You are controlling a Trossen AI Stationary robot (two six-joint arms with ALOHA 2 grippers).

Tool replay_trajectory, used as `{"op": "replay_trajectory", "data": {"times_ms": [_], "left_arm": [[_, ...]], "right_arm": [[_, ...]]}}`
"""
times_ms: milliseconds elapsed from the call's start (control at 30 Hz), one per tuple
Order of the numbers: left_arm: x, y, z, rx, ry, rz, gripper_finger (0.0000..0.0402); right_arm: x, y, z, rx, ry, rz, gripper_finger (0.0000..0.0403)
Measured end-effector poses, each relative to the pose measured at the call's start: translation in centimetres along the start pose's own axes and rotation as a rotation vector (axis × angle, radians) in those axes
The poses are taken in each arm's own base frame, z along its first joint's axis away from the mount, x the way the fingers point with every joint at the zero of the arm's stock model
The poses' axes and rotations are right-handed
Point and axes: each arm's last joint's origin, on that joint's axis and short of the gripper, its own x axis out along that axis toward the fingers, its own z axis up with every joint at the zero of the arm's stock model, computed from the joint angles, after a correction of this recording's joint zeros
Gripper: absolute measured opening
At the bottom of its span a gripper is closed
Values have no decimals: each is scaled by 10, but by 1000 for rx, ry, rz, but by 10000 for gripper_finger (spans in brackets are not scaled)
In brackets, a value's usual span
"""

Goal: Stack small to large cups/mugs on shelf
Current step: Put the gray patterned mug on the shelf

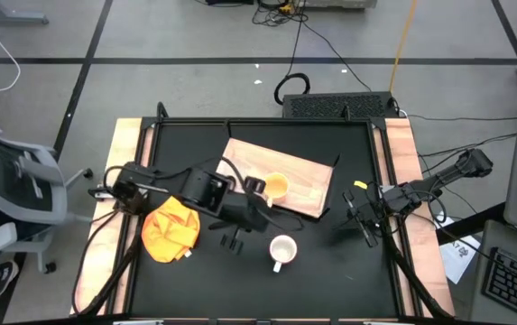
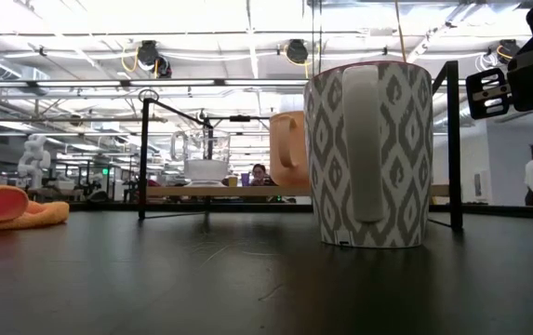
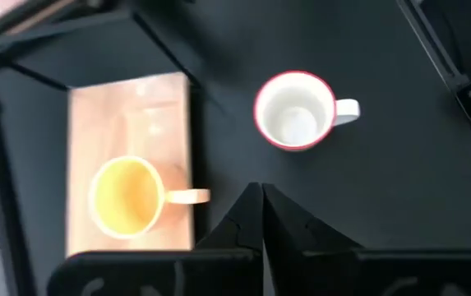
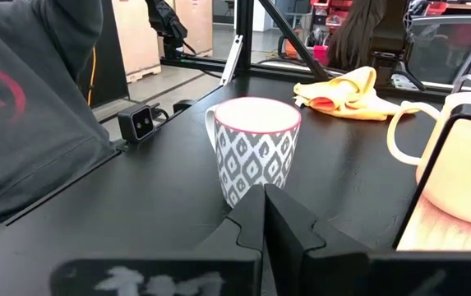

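The shelf is a light-wood board at the table's middle. The yellow-orange mug stands on it near its near edge, also seen as the yellow-orange mug. A clear glass cup stands on the shelf in the low view. The white mug, grey-patterned with a red rim, stands on its base on the black tabletop. My left gripper hovers shut to the left of the two mugs, its fingertips empty. My right gripper rests shut at the table's right, pointing at the white mug.
An orange-yellow cloth lies crumpled at the left under my left arm. Black frame posts stand around the table. A small black camera block sits on the table's edge, with a person's grey top beside it.
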Motion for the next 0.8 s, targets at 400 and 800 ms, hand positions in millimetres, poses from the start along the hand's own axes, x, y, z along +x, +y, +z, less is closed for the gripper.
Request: {"op": "replay_trajectory", "data": {"times_ms": [400, 800], "left_arm": [[-53, 7, -12, -26, -112, 63, 1], [-92, 14, -30, -12, -151, 130, 0]], "right_arm": [[0, 0, 0, 0, 1, 0, 0], [0, 0, 0, 15, 2, 1, 0]]}}
